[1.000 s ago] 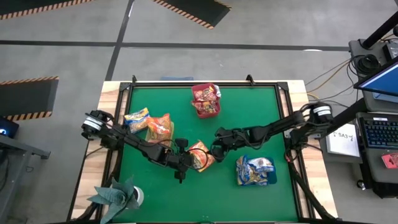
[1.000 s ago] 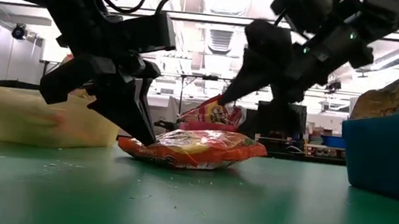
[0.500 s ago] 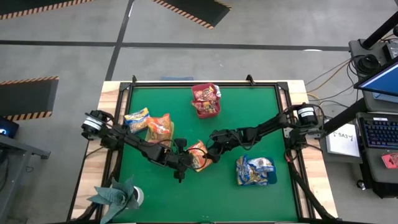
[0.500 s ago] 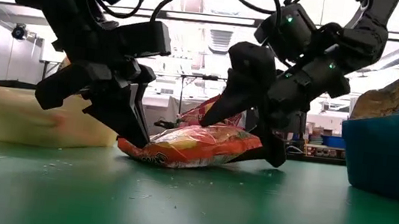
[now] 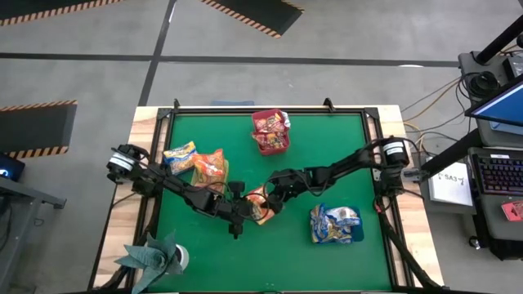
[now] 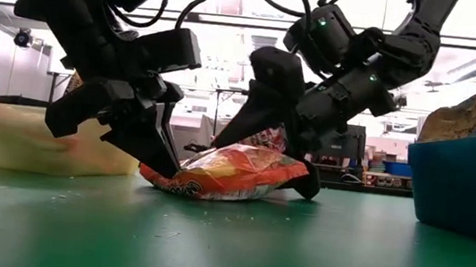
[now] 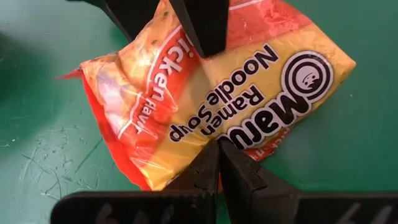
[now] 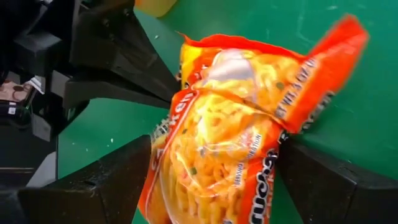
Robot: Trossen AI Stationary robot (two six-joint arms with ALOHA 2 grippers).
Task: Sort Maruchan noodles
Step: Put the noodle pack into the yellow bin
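An orange Maruchan noodle packet [image 5: 261,204] [image 7: 205,87] lies on the green mat near the table's middle. My left gripper [image 5: 248,214] [image 6: 162,166] is shut, its tips on the packet's left side. My right gripper [image 5: 269,198] [image 8: 211,180] is open and straddles the packet [image 8: 230,112] from the right. One of its fingers [image 6: 249,117] is over the packet's top. The other [image 6: 307,188] is low at the packet's right end. My left gripper presses its shut fingertips [image 7: 219,163] down on the packet's long edge beside the printed brand name [image 7: 249,134]. It comes slanting down from the table's left. That side of the packet stays on the mat. My right gripper stands open around the packet, whose sides [image 8: 163,168] reach both fingers. Its lower finger meets the packet's right end [image 6: 298,172], which sits slightly raised.
A yellow tray [image 5: 196,169] with orange packets stands at the left. A red tray [image 5: 271,147] with packets is at the far middle, and a blue tray [image 5: 333,237] with packets is at the near right. A grey object [image 5: 155,257] sits at the near-left corner.
My right gripper has come down and toward the table's left, rolling as it went. Its open fingers have closed in around the packet. The packet's right end has risen into a hump, while its left side has stayed on the mat under my left gripper.
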